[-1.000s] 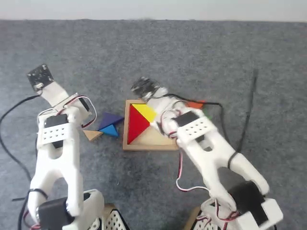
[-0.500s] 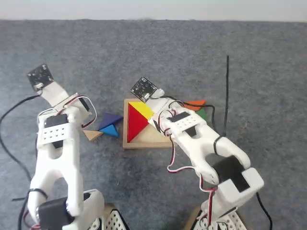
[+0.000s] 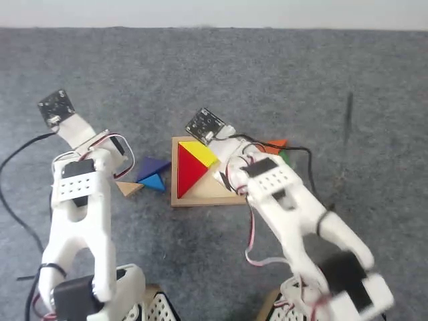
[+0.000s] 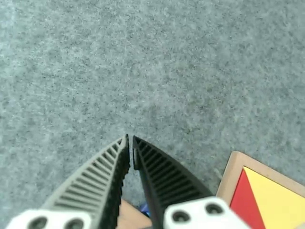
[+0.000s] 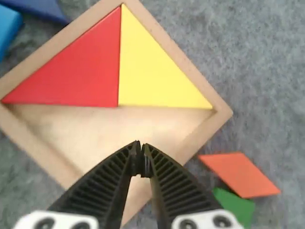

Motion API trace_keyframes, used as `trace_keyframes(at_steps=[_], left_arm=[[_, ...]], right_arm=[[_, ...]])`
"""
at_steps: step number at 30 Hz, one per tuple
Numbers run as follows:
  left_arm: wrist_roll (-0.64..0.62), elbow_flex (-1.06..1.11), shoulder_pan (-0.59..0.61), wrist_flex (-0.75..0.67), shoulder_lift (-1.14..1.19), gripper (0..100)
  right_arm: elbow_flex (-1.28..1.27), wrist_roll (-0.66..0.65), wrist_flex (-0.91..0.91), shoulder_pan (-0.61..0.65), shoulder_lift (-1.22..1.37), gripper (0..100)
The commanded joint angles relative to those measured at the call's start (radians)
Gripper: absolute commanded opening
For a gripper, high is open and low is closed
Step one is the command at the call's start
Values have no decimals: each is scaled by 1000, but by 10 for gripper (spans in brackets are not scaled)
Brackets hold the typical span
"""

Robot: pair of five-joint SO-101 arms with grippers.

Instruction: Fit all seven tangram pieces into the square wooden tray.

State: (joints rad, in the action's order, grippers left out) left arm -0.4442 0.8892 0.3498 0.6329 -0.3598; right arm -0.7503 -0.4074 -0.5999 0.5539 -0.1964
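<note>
The square wooden tray (image 3: 200, 197) (image 5: 43, 148) lies mid-table with a red triangle (image 3: 189, 172) (image 5: 78, 74) and a yellow triangle (image 3: 200, 152) (image 5: 150, 71) fitted in it; its other half is bare wood. My right gripper (image 5: 140, 145) is shut and empty, hovering over the tray's bare half. An orange piece (image 3: 274, 144) (image 5: 238, 174) and a green piece (image 3: 285, 158) (image 5: 233, 205) lie just right of the tray. Left of it lie a purple piece (image 3: 154, 166), a blue triangle (image 3: 154, 181) and a tan triangle (image 3: 129, 188). My left gripper (image 4: 129, 139) is shut over bare carpet near them.
Grey carpet (image 3: 281, 80) covers the whole table. Black cables trail from both arms, one looping at the far left (image 3: 10, 200) and one beside the right arm (image 3: 311, 167). Open carpet lies behind and to the right of the tray.
The right arm swung a little over the tray's right side and back, its cable whipping about. The left arm has not moved, but the tray and the two triangles in it have shifted slightly back.
</note>
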Motion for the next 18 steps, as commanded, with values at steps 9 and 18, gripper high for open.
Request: trace_keyframes(at_steps=[9, 18], left_arm=[[285, 28, 89, 6, -43, 13], [399, -39, 442, 232, -46, 13]], right_arm=[[-2, -11, -148, -13, -185, 12], [149, -103, -213, 209, -108, 155]])
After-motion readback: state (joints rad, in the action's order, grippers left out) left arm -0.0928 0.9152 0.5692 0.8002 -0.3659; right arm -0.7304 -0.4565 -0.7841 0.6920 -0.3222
